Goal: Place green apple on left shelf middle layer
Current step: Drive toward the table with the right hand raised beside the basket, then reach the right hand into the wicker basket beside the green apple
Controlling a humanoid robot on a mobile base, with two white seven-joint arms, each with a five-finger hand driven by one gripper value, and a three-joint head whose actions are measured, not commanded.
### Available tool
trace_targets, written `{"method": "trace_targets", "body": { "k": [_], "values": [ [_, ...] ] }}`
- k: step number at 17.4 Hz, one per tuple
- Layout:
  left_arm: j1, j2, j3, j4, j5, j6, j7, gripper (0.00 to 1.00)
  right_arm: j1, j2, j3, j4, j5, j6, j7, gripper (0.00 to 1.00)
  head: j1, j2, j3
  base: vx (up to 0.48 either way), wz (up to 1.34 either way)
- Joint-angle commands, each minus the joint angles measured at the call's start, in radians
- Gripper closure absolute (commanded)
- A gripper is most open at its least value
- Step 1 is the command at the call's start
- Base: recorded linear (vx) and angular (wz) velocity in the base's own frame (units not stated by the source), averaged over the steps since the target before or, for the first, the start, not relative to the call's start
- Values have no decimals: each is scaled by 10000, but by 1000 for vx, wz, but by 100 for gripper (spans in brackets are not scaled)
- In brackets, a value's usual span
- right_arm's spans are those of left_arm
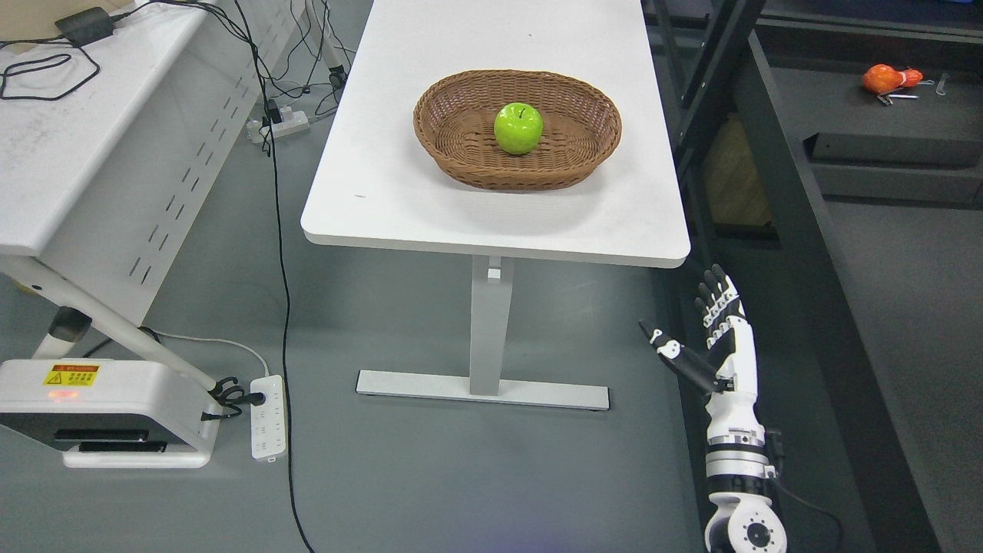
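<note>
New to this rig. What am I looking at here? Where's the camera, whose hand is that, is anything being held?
One picture, taken from a camera on the robot's head, looking down at the floor and a white table. The robot is a humanoid on a wheeled base with two arms ending in fingered hands. Only the right hand shows, at the lower right, below the table edge, fingers spread and holding nothing. The left arm is out of view.

On the table sits a brown wicker basket with a green apple inside it, untouched. That apple is what it has to move to a shelf.

To the left is another white desk with cables, and a power strip on the floor.
</note>
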Motion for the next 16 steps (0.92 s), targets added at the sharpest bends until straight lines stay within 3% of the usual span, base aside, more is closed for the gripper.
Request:
{"method": "trace_targets", "body": {
  "k": [1, 4, 5, 11, 13, 16],
  "values": [
    [0, 175, 12, -4, 0, -5, 2, 0, -145, -174, 205, 11, 241, 378, -69, 0, 0, 0, 0, 0, 0],
    [0, 175, -18, -4, 0, -5, 2, 0, -666, -428, 420, -4, 5275, 626, -68, 0, 0, 0, 0, 0, 0],
    [0, 175, 12, -4, 0, -5, 2, 0, -683, -444, 405, -20, 6036, 627, -83, 0, 0, 0, 0, 0, 0],
    [0, 175, 13, -4, 0, -5, 2, 0, -622, -521, 359, -234, 5983, 566, -38, 0, 0, 0, 0, 19, 0],
    [0, 175, 13, -4, 0, -5, 2, 0, -576, -552, 283, -250, 5739, -425, 84, 0, 0, 0, 0, 60, 0],
    [0, 175, 13, -4, 0, -5, 2, 0, -652, -445, 84, -250, 5355, -479, 544, 0, 0, 0, 0, 112, -5]
  ]
}}
